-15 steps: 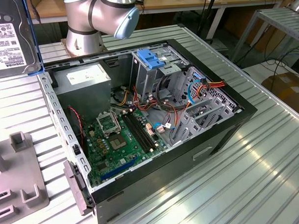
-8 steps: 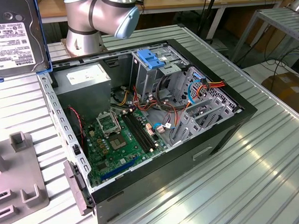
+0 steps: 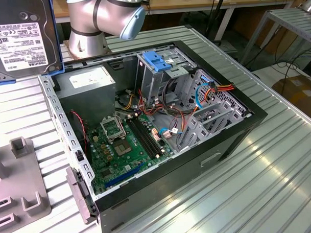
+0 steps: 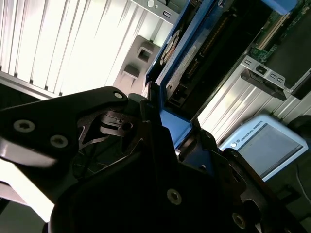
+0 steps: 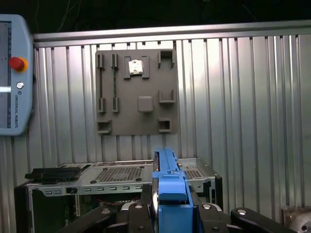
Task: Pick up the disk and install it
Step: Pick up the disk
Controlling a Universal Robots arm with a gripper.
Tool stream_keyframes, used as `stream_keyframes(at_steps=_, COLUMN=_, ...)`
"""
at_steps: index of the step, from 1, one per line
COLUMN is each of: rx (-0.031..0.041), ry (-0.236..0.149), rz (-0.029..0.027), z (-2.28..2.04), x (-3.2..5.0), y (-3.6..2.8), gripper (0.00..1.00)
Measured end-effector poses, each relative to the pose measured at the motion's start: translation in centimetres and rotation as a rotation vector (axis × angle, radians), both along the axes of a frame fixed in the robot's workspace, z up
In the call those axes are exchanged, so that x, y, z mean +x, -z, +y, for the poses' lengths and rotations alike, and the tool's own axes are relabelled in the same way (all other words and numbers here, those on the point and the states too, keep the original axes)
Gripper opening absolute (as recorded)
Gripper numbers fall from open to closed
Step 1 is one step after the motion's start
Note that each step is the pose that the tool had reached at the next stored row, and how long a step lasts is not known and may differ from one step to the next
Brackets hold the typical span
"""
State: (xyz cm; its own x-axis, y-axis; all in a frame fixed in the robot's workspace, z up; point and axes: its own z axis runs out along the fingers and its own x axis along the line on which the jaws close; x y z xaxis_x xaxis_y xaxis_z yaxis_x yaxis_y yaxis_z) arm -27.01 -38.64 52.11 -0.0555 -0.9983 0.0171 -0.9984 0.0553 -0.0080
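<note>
One disk [image 3: 20, 37] is hanging at the exterior view's upper left, lifted well clear of the open computer case [image 3: 223, 150] lying on the ribbed worktop [image 3: 270, 184]. In the second wrist view, the end effector [image 4: 175, 130] is clamping the disk edgewise by its blue rail between black fingers [image 4: 148, 119]. In the first wrist view, that rail is standing upright in the grip above the case, with a grey fixture plate [image 5: 136, 92] lying beyond.

**Lighting: hot glare, deep shadow**

Exterior view: even room light w/ streaky glare on the table [image 3: 270, 174]. In the second wrist view you've got its slats [image 4: 73, 43] blown white, & the gripper [image 4: 170, 116] clamped on the disk [image 4: 209, 53] reads near-black.
</note>
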Motion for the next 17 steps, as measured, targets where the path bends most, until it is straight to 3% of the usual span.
stream_keyframes(at_steps=17, rx=0.0000, ry=0.000, rz=0.0000, z=-0.21, x=2.81, y=0.02, gripper=0.37)
